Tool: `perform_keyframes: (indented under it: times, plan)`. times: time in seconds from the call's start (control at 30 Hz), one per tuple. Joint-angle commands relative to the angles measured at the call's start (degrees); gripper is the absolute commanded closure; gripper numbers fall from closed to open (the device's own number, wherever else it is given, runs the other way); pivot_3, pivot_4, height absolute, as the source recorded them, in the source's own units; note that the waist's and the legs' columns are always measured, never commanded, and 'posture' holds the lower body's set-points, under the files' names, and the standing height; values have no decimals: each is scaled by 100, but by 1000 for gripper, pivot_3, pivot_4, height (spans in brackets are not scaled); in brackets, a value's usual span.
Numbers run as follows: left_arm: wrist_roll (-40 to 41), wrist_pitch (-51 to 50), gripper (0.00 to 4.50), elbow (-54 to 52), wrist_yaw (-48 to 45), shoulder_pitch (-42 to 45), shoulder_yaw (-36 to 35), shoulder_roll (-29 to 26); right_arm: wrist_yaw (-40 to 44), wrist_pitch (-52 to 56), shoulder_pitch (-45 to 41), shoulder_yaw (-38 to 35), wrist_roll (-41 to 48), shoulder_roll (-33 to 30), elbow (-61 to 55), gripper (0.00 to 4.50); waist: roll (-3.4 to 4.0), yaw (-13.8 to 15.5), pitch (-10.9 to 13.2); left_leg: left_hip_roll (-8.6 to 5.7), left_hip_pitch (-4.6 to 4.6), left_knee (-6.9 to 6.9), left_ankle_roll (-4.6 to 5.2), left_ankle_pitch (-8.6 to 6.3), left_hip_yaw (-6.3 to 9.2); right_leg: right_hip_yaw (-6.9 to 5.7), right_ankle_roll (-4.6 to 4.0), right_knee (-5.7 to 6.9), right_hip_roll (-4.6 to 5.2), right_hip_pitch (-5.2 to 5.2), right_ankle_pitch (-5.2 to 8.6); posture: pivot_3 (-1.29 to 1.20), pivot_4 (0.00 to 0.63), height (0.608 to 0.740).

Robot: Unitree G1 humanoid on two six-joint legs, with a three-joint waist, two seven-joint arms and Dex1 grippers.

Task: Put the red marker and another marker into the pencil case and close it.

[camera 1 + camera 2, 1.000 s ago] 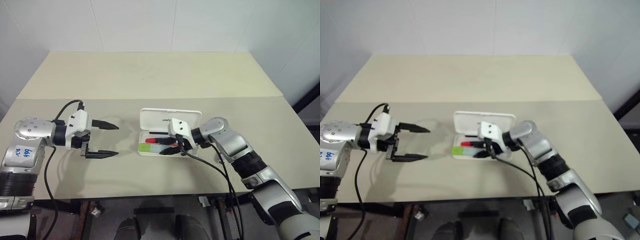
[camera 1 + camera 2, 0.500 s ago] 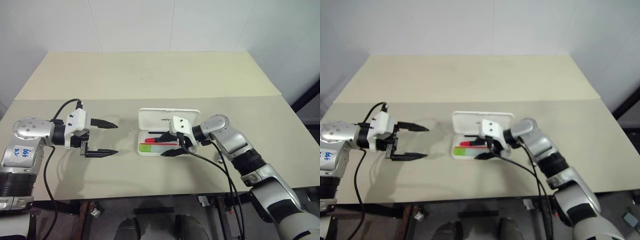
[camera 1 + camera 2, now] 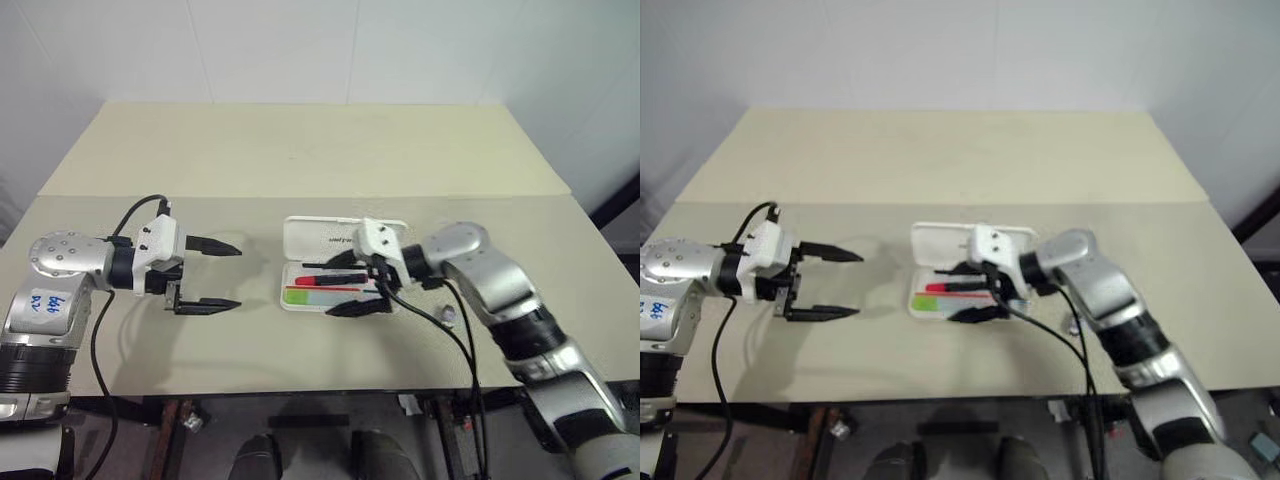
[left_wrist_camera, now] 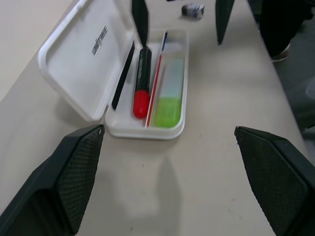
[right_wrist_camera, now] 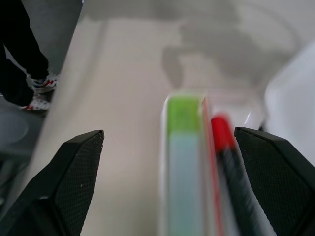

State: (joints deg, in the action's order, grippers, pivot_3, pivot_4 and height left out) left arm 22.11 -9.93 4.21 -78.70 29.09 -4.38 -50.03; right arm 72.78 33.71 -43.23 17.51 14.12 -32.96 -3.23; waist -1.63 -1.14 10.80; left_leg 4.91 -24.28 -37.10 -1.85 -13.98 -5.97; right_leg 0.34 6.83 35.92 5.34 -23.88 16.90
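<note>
The white pencil case [image 3: 300,232] lies open on the table, lid [image 4: 78,54] flat behind the tray. In the tray the red marker [image 4: 141,78] with its black end rests next to the hinge. The light green marker [image 4: 170,96] lies beside it, a thin red-blue stripe between them. My right gripper [image 3: 328,290] hovers open just over the tray's right half, nothing between its fingers; both markers [image 5: 183,147] [image 5: 224,135] show below it. My left gripper [image 3: 232,277] stands open and empty above the table, left of the case, pointing at it.
A small grey stub [image 3: 447,316] lies on the table to the right of the case, under my right forearm. The beige table [image 3: 300,150] stretches far behind the case to a white wall. Its front edge runs close below both arms.
My right gripper has opened and lifted back to the right, leaving the red marker lying in the tray. The left arm has kept still.
</note>
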Motion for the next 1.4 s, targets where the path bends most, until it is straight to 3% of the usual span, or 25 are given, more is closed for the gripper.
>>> perform_keyframes:
  times: [0.03, 0.17, 0.33, 0.6, 0.9, 1.4]
  plan:
    - [54, -59, 0, -271, 23, 112, 140, 95, -260, 668, 293, -476, 313, -407, -871, 15, 0, -22, 0, 0, 0, 0, -1, 0, 0, 0, 0, 2, -1, 0, 0, 0, 150, 740]
    - [43, -49, 0, -274, 69, 158, 363, 372, -1085, 1984, 753, -1272, 536, -846, -1530, 15, 0, -23, 0, 1, 2, 2, -3, 2, 3, 1, -2, 3, -1, -1, 1, 0, 150, 740]
    - [10, 9, 0, -159, 47, 232, 517, 570, -2099, 3437, 1032, -2057, 713, -927, -2045, 15, 0, -52, 0, 1, 4, 5, -5, 3, 4, 3, -4, 4, -2, -2, 0, 0, 150, 740]
    - [-58, 195, 0, 199, -92, 406, 690, 800, -3614, 5764, 1321, -3070, 614, -545, -2812, 15, 0, -37, 0, 0, 2, 5, -1, 1, 5, 2, -7, -3, 2, -1, 2, 0, 150, 740]
    - [-67, 285, 0, 293, -169, 446, 752, 921, -4949, 5879, 2088, -3544, 523, 64, -3032, 15, -2, -47, -1, -4, 0, 7, 2, 0, 7, 2, -7, -5, 3, 0, 2, 0, 150, 740]
    - [-10, 199, 0, 98, -68, 251, 627, 810, -6010, 5879, 2608, -3422, 862, 759, -3234, 15, -2, -45, -2, -3, 1, 11, 2, 1, 10, 1, -6, -6, 2, 2, 2, 0, 150, 740]
